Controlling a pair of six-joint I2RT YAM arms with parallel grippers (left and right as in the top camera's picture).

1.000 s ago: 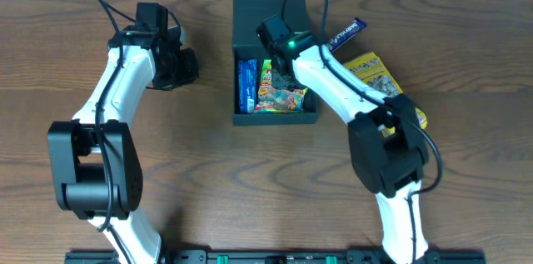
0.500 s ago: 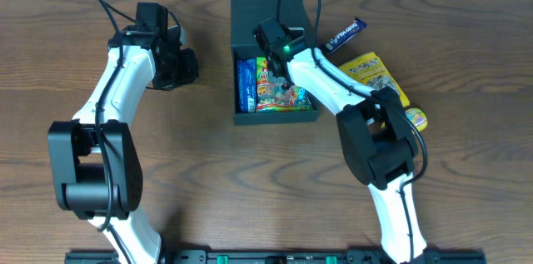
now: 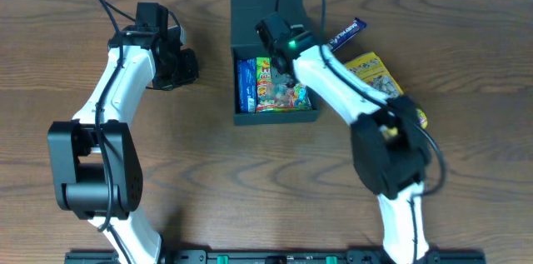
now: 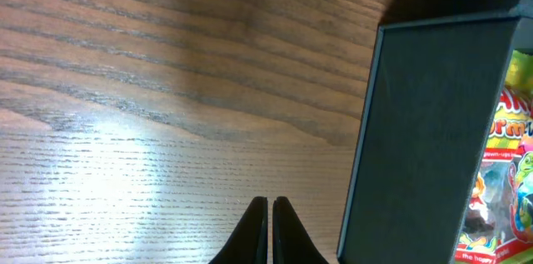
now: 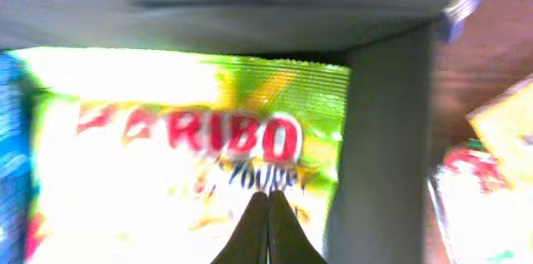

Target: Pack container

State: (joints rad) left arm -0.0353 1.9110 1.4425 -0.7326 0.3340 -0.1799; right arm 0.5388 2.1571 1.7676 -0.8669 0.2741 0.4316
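Where the light shines on the dark brown wood-grain table (image 3: 208, 181), the matte black square cardboard container (image 3: 275, 117) stands open at the far middle. Inside lie a glossy blue packet (image 3: 246, 85) on the left and a green-yellow sweet bag (image 5: 191, 156) with red letters "RIBO". The right gripper (image 5: 266, 201), jaws pressed together, points at this bag. The left gripper (image 4: 271, 206), also closed and empty, is over bare wood left of the container.
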